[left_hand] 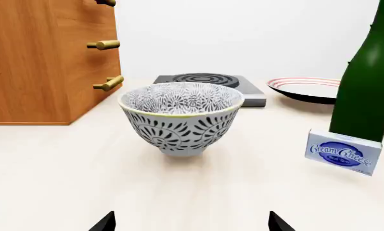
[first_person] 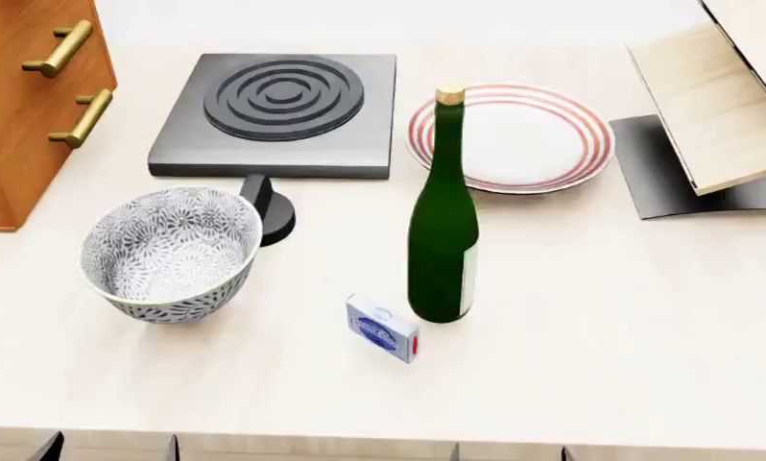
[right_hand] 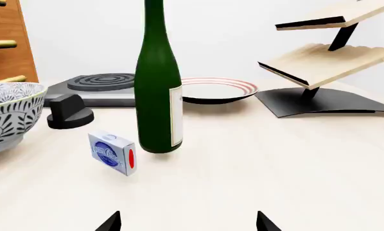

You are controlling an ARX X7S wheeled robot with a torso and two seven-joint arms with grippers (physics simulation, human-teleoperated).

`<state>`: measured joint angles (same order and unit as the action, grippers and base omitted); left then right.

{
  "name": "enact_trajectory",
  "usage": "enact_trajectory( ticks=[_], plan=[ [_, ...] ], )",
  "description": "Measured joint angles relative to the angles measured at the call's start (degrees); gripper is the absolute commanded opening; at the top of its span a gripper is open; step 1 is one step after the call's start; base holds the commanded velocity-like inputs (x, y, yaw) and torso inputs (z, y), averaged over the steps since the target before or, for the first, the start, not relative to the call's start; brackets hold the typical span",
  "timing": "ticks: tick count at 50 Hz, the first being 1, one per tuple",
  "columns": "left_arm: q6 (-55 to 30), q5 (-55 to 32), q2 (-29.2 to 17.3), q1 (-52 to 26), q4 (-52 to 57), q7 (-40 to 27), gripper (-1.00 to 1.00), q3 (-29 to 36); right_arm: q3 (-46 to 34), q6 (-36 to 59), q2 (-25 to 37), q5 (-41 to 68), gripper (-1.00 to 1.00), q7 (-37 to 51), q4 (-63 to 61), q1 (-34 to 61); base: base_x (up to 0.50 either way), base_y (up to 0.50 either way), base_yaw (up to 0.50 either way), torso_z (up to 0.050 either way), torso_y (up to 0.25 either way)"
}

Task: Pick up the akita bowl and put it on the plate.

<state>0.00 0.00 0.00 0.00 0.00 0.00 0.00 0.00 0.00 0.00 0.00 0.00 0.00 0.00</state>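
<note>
Akita bowl (first_person: 169,254) sits upright on the desk (first_person: 613,327), apart from the plate (first_person: 512,137); both hands, left hand (left_hand: 192,225) and right hand (right_hand: 187,224), gape wide, holding nothing.

Green bottle (first_person: 442,223) and cream cheese box (first_person: 383,327) standing at bowl's (first_person: 168,252) 3 o'clock, off direct line toward plate (first_person: 512,136); stove knob (first_person: 271,208) crowding bowl's 1 o'clock.

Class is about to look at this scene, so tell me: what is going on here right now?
Nothing is being held yet. The akita bowl sits upright on the table, in front of the left gripper, whose fingers are spread apart. The plate lies empty beyond the green bottle, beside the stove. The right gripper is open too, facing the bottle and a cream cheese box.
</note>
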Motion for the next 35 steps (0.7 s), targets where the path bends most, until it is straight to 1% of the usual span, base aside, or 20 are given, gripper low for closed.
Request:
enact_trajectory(
  ticks=[11,17,21,27,35],
  plan=[
    [0.1,-0.9,-1.2,-0.3,-0.3,-1.4,1.0,1.1,-1.2,-0.1,1.2,0.9,1.0,1.4,-0.2,0.1,0.0,0.0,0.0,0.0,0.0],
    [0.0,-1.1,-2.0,0.6,2.4,-2.7,1.0,2.0,-2.2,0.7,2.0,1.4,1.0,2.3,-3.5,-1.1,0.0,0.0,0.0,0.0,0.0],
    [-0.3,-0.9,-2.6,2.3,7.1,-3.7,1.0,2.5,-2.9,1.5,2.7,1.6,1.0,3.0,-8.5,-3.0,0.0,0.0,0.0,0.0,0.0],
    [-0.7,0.0,-3.5,6.2,17.5,-5.5,1.0,3.0,-3.5,2.5,3.8,1.7,1.0,3.9,-18.0,-6.6,0.0,0.0,0.0,0.0,0.0],
    [0.6,3.8,-4.7,12.4,30.8,-8.1,1.0,3.8,-3.8,2.0,5.3,-0.1,1.0,5.8,-29.7,-11.9,0.0,0.0,0.0,0.0,0.0]
  ],
)
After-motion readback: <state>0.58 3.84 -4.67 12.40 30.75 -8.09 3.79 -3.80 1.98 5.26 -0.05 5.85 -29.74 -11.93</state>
